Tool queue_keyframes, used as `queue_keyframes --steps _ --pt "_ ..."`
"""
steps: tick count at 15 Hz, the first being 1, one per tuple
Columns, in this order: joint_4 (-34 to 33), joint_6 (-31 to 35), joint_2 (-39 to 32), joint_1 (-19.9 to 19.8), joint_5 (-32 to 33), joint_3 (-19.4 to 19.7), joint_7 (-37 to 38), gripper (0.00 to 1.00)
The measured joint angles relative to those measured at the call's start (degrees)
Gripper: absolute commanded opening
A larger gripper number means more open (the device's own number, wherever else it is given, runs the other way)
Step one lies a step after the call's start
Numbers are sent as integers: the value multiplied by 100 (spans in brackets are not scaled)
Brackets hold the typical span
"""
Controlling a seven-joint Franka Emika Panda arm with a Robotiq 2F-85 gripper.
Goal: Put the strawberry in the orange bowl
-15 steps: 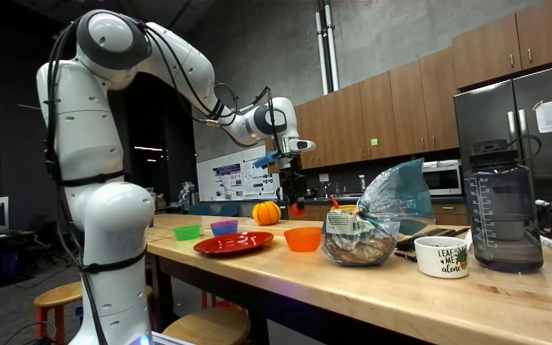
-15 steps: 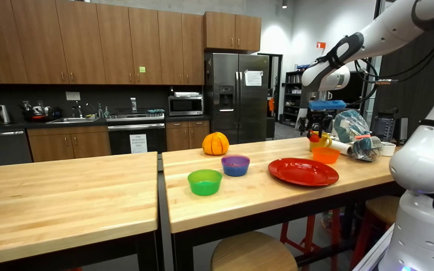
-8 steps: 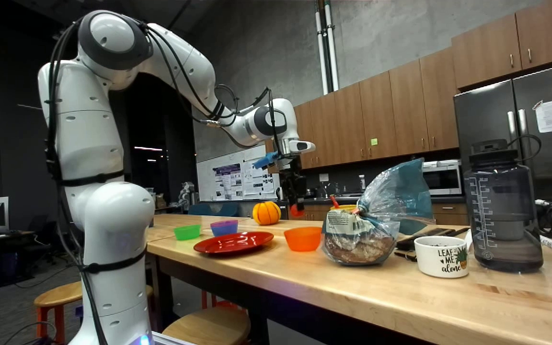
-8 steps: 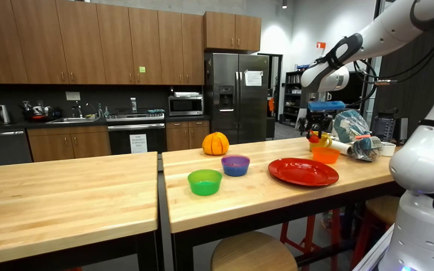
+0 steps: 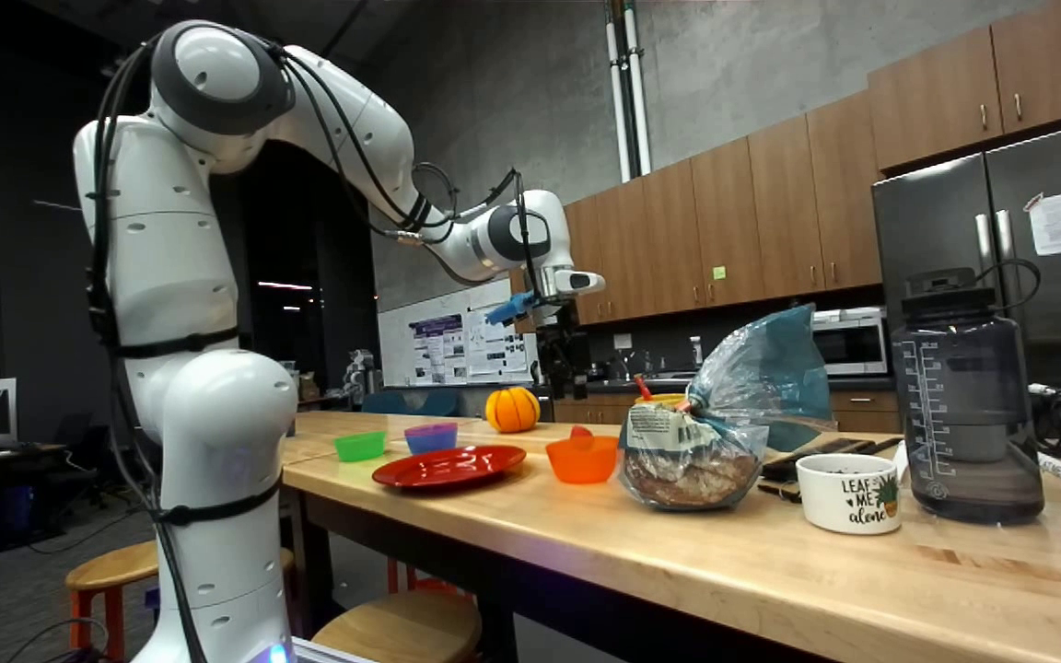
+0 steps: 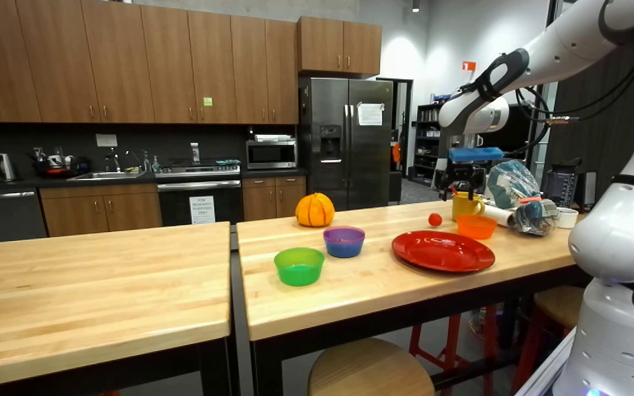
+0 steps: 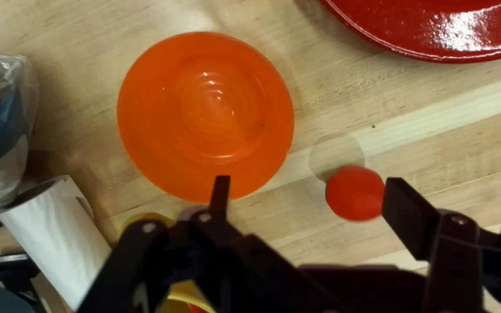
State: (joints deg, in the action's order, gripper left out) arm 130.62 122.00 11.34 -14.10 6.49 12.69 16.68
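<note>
The round red strawberry is out of my gripper and outside the orange bowl, off to the bowl's right in the wrist view. An exterior view shows the strawberry low, left of the orange bowl. In an exterior view only its top shows past the far rim of the bowl. Whether it rests on the table or is still falling I cannot tell; its shadow lies apart from it. My gripper hangs above the table beside the bowl, fingers spread wide, nothing held. The bowl's inside is bare.
A red plate lies close to the bowl. A yellow mug, a white roll and a bagged loaf crowd its other sides. Farther off stand a pumpkin, a purple-blue bowl and a green bowl.
My gripper has opened and let go of the strawberry. It has dropped from between the fingers to a spot beside the bowl. The arm has hardly moved.
</note>
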Motion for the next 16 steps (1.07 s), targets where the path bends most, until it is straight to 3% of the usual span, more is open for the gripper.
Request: queue_keyframes --steps 9,16 --pt "-150 959 -457 240 -430 -182 -265 100" --pt "-1194 1252 -1576 359 -677 -231 -694 100"
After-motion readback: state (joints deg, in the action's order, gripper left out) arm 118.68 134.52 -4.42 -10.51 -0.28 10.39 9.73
